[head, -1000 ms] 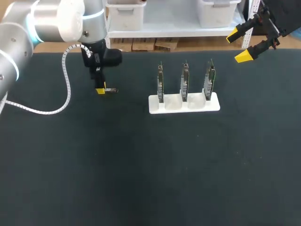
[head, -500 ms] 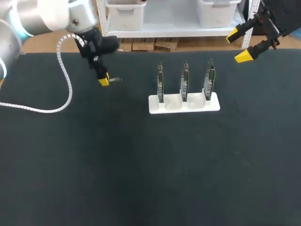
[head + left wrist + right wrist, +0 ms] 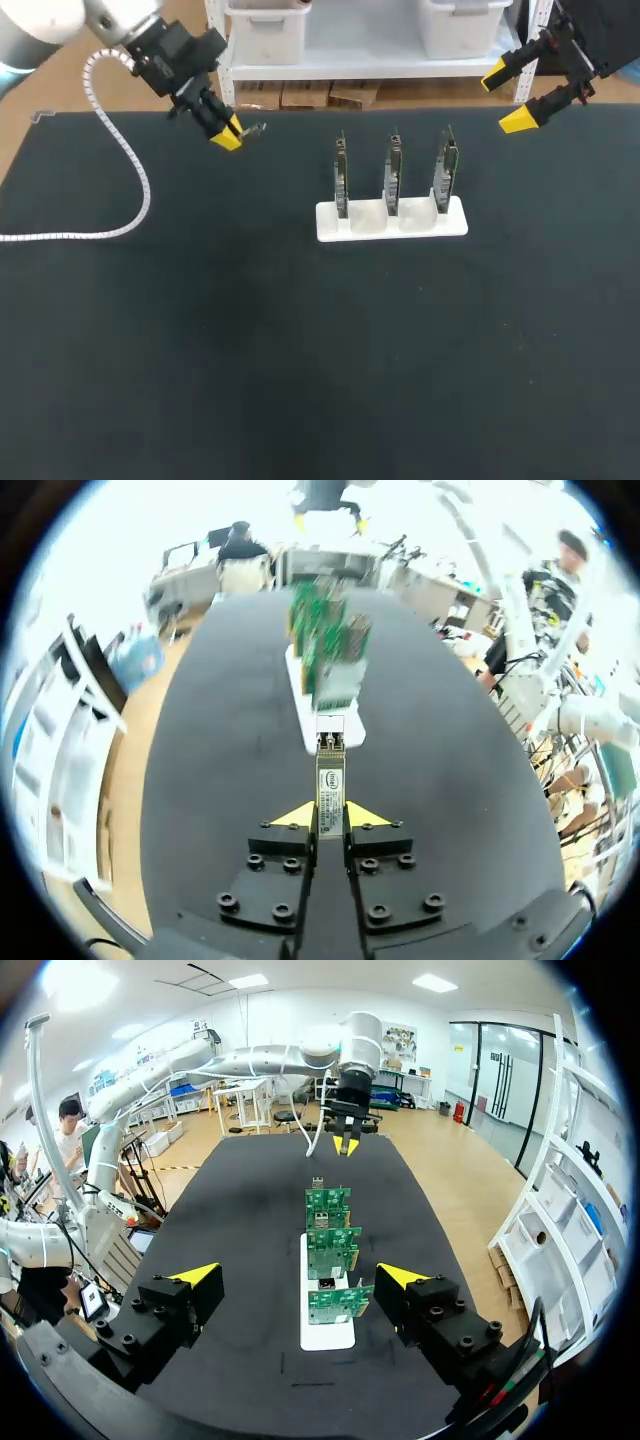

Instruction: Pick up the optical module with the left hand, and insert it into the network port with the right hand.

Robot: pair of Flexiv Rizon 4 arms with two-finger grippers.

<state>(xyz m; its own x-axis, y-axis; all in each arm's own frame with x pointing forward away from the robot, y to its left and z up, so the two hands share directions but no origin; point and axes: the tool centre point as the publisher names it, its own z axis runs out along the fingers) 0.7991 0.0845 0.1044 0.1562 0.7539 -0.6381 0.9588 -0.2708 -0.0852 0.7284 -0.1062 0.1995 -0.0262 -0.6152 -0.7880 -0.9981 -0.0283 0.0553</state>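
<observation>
Left end effector (image 3: 330,815): yellow tips pressed in from two sides on the optical module (image 3: 330,780), pinching its rear end. It sits near the far left part of the desk (image 3: 300,350).
Optical module: a slim metal bar with a label on its upper face. It projects forward from between the fingers and points toward the rack; no part of it is seen touching the desk. It is well apart from the rack.
Right end effector (image 3: 507,97): fingers spread wide with nothing between them, at the far right corner of the desk, well apart from the rack.
Rack (image 3: 392,221): a white base on the desk, right of centre toward the far side, carrying three green circuit boards (image 3: 392,170) that stand upright in a row.
Network port: in the left wrist view a metal cage (image 3: 337,685) shows on the nearest board, directly ahead of the module's tip. The ports on the other boards are too small to tell.
Cable (image 3: 130,170): a white spiral-wrapped line hanging from the left arm and curving over the desk's left side.
</observation>
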